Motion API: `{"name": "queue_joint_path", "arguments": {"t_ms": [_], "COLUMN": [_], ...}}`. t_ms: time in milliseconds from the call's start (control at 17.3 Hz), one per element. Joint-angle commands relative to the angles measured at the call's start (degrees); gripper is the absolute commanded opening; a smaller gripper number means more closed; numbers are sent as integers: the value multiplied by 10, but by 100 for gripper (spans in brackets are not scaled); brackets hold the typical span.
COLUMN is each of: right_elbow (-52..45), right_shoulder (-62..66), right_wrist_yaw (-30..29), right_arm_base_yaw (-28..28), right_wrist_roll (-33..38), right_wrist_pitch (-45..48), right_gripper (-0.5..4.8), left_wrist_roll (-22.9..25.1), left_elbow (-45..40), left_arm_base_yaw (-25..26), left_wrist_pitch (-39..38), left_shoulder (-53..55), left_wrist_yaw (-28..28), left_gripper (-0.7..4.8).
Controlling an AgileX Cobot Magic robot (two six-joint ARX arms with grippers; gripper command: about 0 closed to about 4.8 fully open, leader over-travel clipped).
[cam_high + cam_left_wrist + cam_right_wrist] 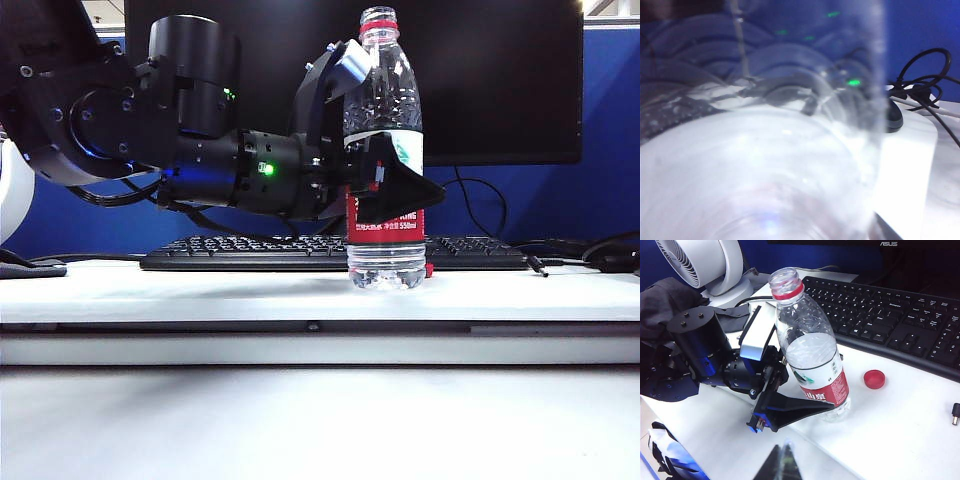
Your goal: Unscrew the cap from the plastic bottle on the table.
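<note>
While you read this moment from the left, your left arm reached in level from that side, and its left tool (390, 130) stood around the middle of the bottle (395, 90), one finger on the near side of the label and the other behind it. That placement made sense as a brace: a hold at the body would keep the bottle from spinning while the top was turned. Whether the fingers pressed on the plastic or stood just clear of it, you could not tell; the left wrist view gave only a blur of clear plastic right against the lens.

Moving right, the bottle stood upright on the surface (200, 290), just in front of the keyboard (250, 250). Its neck was bare, with only the thin red ring (378, 27) left below the open mouth.

Further right, the cap (874, 379) lay flat on the surface, close to the bottle's base and just short of the keyboard. Judged from that, the unscrewing itself was done and the brace had no more work to do.

Your right tool (781, 465) hung above and in front of the bottle, its fingers together with nothing between them, which fits a cap already set down. It did not show in the exterior view.
</note>
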Motion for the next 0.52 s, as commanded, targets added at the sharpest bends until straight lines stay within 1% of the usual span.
{"name": "queue_joint_path", "arguments": {"t_ms": [58,231,347,462,520], "right_elbow": [1,1,1,1,1], "right_shoulder": [0,0,0,0,0], "right_wrist_yaw": [1,1,1,1,0], "right_arm_base_yaw": [0,0,0,0,0], "right_wrist_roll": [-4,-3,-3,-3,-3], "right_wrist_pitch": [5,5,5,5,5], "right_gripper": [-6,-6,-6,-6,-6], "left_wrist_roll": [2,0,-4,-17,-17], "left_elbow": [2,2,2,1,1], "left_arm_base_yaw": [-1,0,2,2,2], "left_wrist_pitch": [12,11,10,6,-1], "left_shoulder": [-3,-5,-6,-15,-24], "left_wrist_yaw": [-3,-37,-35,-7,-4], "left_gripper": [479,479,479,479,479]}}
